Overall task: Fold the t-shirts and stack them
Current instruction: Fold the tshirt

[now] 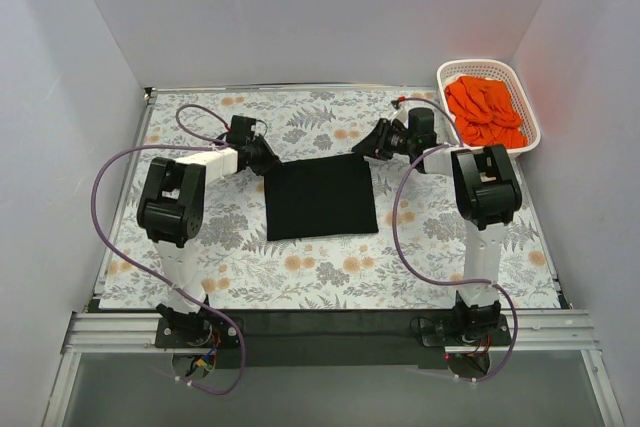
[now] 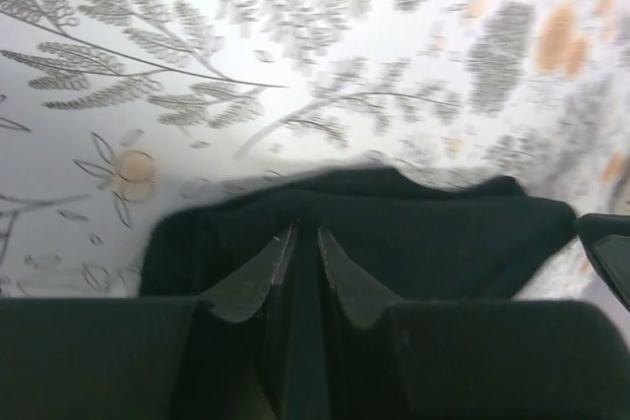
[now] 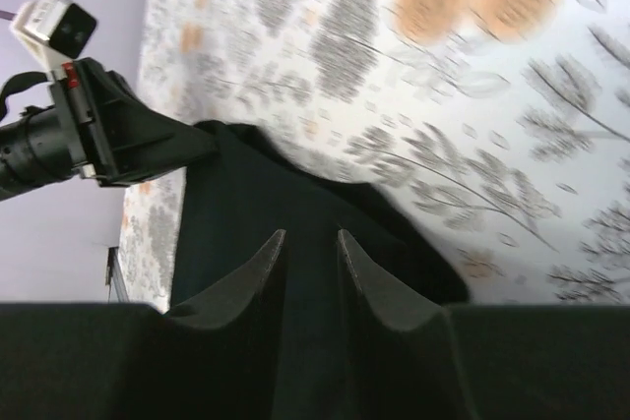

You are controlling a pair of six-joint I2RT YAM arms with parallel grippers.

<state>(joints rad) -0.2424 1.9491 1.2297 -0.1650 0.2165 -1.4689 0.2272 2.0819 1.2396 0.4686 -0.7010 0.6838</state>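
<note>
Black cloth t-shirt (image 1: 320, 197) folded, centre | left gripper (image 1: 262, 157), right gripper (image 1: 368, 145) pinch its far corners | orange t-shirts (image 1: 487, 112) remain unfolded, far-right white lattice basket (image 1: 490, 66)

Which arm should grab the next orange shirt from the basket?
Right: the basket of orange t-shirts sits at the far-right corner, close to the right gripper; the left gripper is across the black t-shirt from it.

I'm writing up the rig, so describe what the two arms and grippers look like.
The left arm and right arm each have chunky black joint housings joined by white links. Purple cables loop off each. The left gripper and right gripper have dark, tapered, wedge-shaped fingers. The left wrist carries a small white camera box.
</note>
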